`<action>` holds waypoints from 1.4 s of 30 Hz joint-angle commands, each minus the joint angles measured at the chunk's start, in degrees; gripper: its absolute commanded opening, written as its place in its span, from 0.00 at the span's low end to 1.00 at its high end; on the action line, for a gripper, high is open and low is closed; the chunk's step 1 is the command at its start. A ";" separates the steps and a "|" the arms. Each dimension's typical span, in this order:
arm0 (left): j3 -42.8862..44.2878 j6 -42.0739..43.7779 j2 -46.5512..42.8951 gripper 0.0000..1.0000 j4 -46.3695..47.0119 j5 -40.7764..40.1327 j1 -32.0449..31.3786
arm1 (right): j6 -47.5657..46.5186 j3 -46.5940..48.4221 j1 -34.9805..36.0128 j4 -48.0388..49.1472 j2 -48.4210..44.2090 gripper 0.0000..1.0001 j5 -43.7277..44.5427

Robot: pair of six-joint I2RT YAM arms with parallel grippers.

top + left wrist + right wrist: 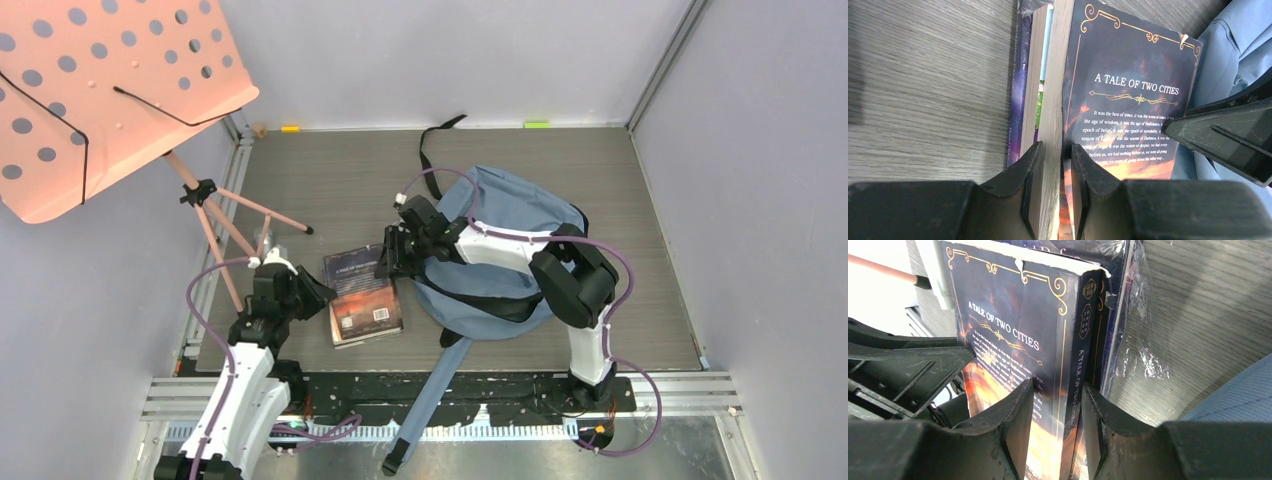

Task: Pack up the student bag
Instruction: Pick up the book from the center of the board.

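Grey-blue and likely floppy, the student bag (520,205) should be held at its rim, while the stiff book (1128,100) is pinched by the left claw (1053,150), with the right claw (1058,387) part open around it.

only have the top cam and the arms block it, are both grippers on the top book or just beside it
Observer: In the left wrist view, the left gripper has one finger on each side of the page edge of the top book, A Tale of Two Cities.
Operator: and the right
Observer: The right wrist view shows the right gripper straddling that book's spine. I cannot tell whether it is clamped.
Operator: just one book between the fingers?
Observer: It looks so. A second book in clear plastic wrap appears to lie outside the right gripper's fingers.
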 commanded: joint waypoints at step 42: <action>11.82 5.59 -12.11 0.95 -1.17 13.61 -0.58 | -11.50 6.74 5.57 -6.01 -19.12 0.01 5.62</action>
